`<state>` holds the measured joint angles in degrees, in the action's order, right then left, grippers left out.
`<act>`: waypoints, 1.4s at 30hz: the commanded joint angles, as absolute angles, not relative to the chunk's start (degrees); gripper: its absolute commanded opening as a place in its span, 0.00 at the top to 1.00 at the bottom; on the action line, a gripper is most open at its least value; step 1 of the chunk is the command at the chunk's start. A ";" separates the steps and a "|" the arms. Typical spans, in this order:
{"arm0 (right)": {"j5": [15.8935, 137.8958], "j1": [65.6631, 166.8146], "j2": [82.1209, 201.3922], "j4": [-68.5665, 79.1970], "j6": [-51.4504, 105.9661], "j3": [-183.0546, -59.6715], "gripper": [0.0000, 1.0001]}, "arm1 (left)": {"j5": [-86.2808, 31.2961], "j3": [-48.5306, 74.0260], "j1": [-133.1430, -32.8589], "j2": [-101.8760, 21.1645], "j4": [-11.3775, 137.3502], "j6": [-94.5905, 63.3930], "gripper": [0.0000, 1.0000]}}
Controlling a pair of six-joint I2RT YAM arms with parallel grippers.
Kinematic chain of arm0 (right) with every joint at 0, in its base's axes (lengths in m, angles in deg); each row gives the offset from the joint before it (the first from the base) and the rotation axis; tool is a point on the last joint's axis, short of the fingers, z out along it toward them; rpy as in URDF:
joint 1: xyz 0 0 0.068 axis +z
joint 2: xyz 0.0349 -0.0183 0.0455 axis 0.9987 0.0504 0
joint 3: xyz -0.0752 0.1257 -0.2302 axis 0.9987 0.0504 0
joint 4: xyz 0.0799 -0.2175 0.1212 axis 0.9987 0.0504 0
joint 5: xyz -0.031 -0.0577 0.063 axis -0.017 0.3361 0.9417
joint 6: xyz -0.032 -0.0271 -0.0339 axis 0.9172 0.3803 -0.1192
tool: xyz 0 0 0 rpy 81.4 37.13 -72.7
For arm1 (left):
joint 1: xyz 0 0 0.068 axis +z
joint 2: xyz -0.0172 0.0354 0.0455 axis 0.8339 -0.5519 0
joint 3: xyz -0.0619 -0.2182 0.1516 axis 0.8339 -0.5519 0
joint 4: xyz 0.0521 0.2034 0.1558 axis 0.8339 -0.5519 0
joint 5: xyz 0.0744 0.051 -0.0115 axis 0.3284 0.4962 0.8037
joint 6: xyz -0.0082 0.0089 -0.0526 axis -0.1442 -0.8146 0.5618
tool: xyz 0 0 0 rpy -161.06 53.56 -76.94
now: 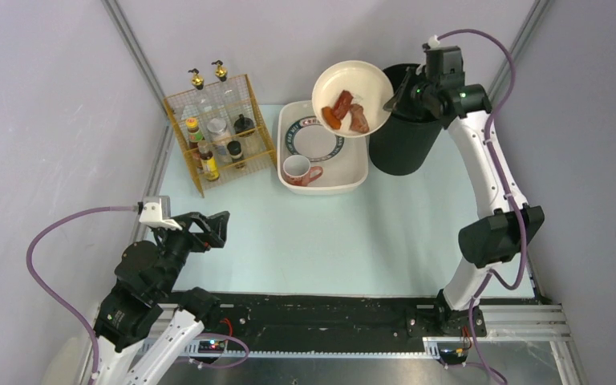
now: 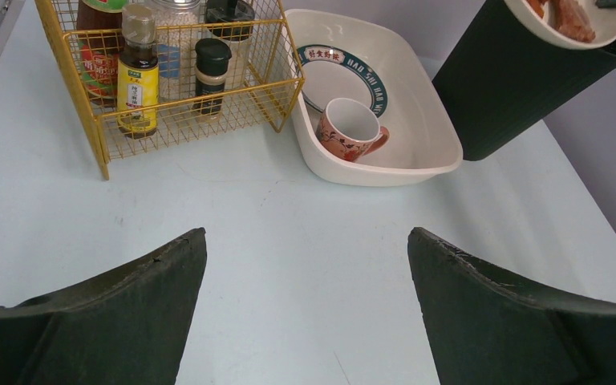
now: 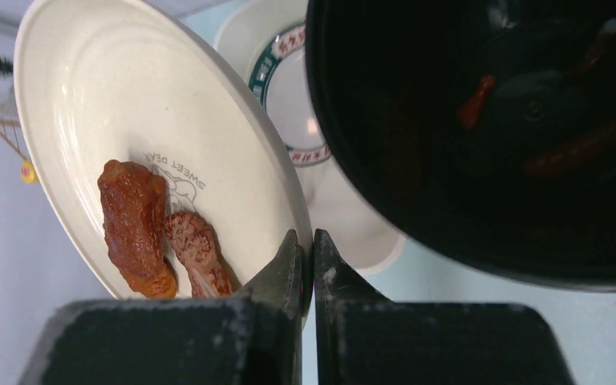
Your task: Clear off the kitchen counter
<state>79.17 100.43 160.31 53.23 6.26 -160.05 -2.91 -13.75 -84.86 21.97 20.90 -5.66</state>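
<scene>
Upper right: the right gripper (image 1: 391,102) pinches the rim of a tilted round cream plate (image 1: 351,92) by the black round bin (image 1: 405,148). Lower left: the left gripper (image 1: 215,228), fingers wide apart, hangs over the central pale mint-blue kitchen counter (image 1: 329,241).

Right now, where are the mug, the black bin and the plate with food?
mug (image 2: 353,122), left wrist view, inner wall.
bin (image 1: 405,144), top view, outer side wall.
plate (image 3: 144,96), right wrist view, bare middle.
</scene>
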 commanded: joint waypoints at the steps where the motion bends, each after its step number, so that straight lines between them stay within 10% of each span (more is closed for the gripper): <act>1: 80.15 96.75 162.78 54.32 2.85 -169.80 1.00 | -2.74 -14.44 -84.94 21.92 22.69 -5.55 0.02; 17: 74.09 82.99 171.65 54.95 -1.69 -183.70 1.00 | -2.79 -14.47 -84.90 21.59 22.69 -5.58 0.02; 42: 51.91 82.84 167.05 39.14 16.88 -169.80 1.00 | -2.84 -14.42 -84.89 20.90 22.68 -5.71 0.02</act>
